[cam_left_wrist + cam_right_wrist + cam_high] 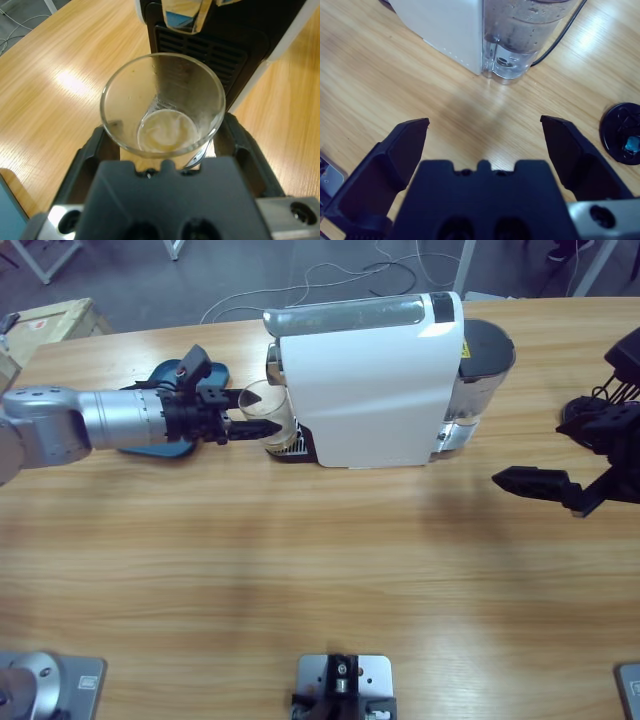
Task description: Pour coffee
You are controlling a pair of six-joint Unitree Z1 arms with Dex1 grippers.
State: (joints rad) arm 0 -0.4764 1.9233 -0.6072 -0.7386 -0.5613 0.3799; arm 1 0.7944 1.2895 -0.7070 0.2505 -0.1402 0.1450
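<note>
Wooden table (300,570) fills the high view from edge to edge, bare across its lower half. The white coffee machine (365,380) lies in the upper middle of the frame, its clear water tank (478,390) at the right end and its dark front with a chrome spout (182,15) at the left end. The left arm (80,425) enters from the left edge at mid-height and reaches right to the machine's front. A blue object (165,375) lies on the table beneath and behind that arm's forearm; what it is cannot be told.

The left gripper (240,428) has its jaws closed around a clear glass (265,410), one jaw on each side of the glass in the left wrist view. The glass (162,105) stands upright just in front of the machine's black grille, below the spout. The coffee (167,131) is a thin tan layer with pale swirls at the bottom of the glass.

The right gripper (530,483) sits at the right of the frame, near the tank end, jaws spread wide with nothing between them. In the right wrist view a black round object (621,132) lies on the table at the right edge, and a black cable (560,37) runs past the tank.
</note>
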